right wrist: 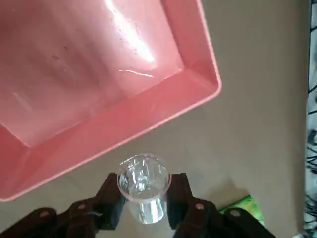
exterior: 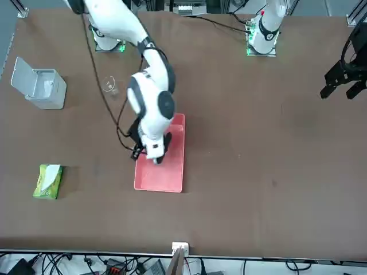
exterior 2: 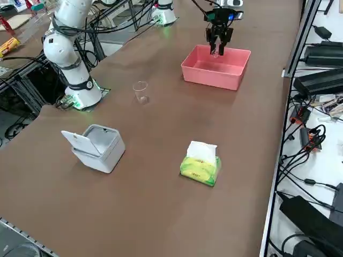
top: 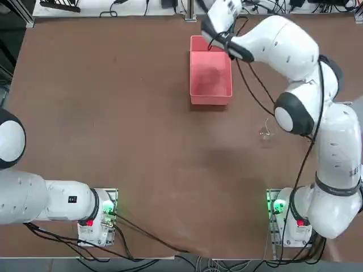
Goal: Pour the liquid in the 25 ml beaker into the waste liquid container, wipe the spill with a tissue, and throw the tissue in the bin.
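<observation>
Item 1, right gripper (right wrist: 143,198): hovering over the far end of the pink tray (exterior 2: 214,75), its two dark fingers (right wrist: 111,196) pinching the 25 ml beaker (right wrist: 143,186) between them. The beaker is sitting upright in the grip, mouth toward the wrist camera; no graduation marks or lettering are showing on the glass.

Item 2, pink tray: lying flat on the brown worktop (top: 113,113), its inside looking wet and glossy. In the wrist view the beaker is hanging just outside one side of the rim.

Item 3, larger clear glass beaker (exterior 2: 140,91): standing upright on the worktop, well apart from the tray, near the working arm's base.

Item 4, grey bin (exterior 2: 99,147): standing with its flip lid tilted open.

Item 5, yellow-green tissue pack (exterior 2: 201,167): lying near the bin, a white sheet sticking out of the top. Printing on the pack is too small to read.
</observation>
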Controlling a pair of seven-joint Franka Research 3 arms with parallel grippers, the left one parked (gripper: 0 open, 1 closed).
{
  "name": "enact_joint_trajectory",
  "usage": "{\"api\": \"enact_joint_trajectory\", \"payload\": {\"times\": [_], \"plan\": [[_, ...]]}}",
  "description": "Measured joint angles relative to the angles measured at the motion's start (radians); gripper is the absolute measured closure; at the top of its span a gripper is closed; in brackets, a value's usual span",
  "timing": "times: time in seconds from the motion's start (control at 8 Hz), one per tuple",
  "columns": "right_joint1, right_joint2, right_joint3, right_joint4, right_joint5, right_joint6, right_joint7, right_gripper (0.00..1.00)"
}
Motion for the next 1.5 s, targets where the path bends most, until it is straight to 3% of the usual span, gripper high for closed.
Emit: {"api": "enact_joint_trajectory", "payload": {"times": [0.75, 1.5], "plan": [[-0.275, -0.126, 0.002, -0.005, 0.277, 0.0, -0.279, 0.53], [-0.532, -0.197, 0.002, -0.168, 0.539, 0.06, -0.684, 0.53]]}}
